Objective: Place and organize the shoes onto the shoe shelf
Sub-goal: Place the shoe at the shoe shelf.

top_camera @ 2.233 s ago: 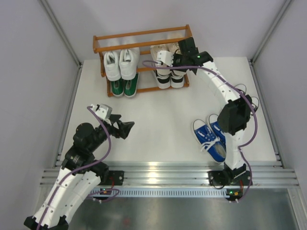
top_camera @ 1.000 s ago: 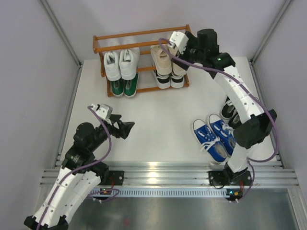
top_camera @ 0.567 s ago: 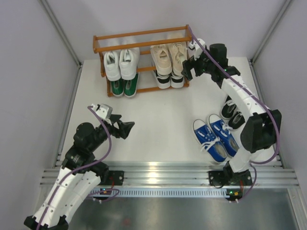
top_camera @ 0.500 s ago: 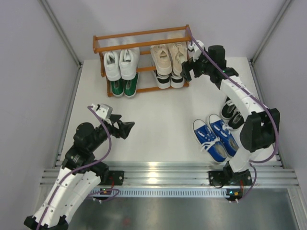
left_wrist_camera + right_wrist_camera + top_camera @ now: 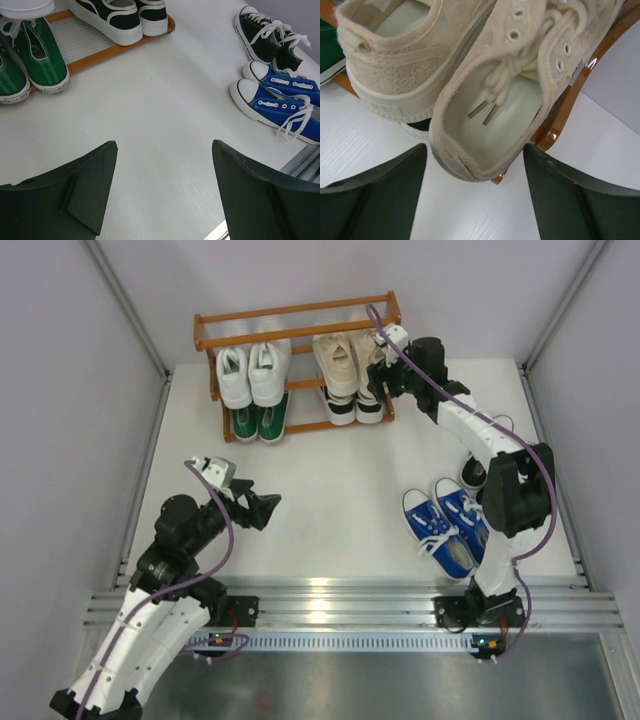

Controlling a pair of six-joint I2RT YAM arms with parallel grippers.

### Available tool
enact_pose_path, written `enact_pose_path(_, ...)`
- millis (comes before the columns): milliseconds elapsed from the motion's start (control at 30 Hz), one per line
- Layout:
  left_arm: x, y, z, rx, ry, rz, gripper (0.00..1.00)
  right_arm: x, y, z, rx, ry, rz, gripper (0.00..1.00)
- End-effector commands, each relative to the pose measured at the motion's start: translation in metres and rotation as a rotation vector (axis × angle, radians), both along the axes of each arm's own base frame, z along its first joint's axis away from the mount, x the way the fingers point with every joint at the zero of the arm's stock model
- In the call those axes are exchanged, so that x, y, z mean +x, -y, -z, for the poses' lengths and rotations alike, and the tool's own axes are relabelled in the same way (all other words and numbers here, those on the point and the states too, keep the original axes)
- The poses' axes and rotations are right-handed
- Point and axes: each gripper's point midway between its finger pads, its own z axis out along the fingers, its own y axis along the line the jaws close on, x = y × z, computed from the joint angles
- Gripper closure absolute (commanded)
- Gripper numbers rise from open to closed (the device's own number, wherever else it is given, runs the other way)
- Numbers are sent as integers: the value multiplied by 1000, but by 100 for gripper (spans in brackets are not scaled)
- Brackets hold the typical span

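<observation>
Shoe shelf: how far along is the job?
Done: four pairs sit on the shoe shelf: white pair and beige pair above green pair and black-and-white pair. In hand: nothing; right claw is open at the beige pair's heels, left claw open, away from the shelf. Left: blue pair and black pair, both on the table.

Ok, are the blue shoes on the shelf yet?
No, the blue shoes lie on the table towards its near right corner, well apart from the shoe shelf.

Right arm (image 5: 468,428) far forward, right claw (image 5: 384,368) spread wide; left arm (image 5: 183,532) tucked low, left claw (image 5: 262,508) spread too.
</observation>
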Motion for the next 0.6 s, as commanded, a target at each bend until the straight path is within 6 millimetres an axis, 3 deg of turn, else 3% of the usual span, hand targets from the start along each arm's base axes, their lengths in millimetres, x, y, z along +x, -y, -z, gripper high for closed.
enact_pose_path(0, 2, 0, 0, 11, 13, 4, 18, 15, -17, -36, 62, 82, -1, 30)
enact_pose_path(133, 2, 0, 0, 11, 13, 4, 18, 15, -12, -42, 21, 106, -6, 54)
enact_pose_path(367, 2, 0, 0, 11, 13, 4, 18, 7, -2, -60, -112, 197, -67, 56)
enact_pose_path(567, 2, 0, -1, 10, 14, 5, 18, 14, 16, -80, -213, 257, -25, 56)
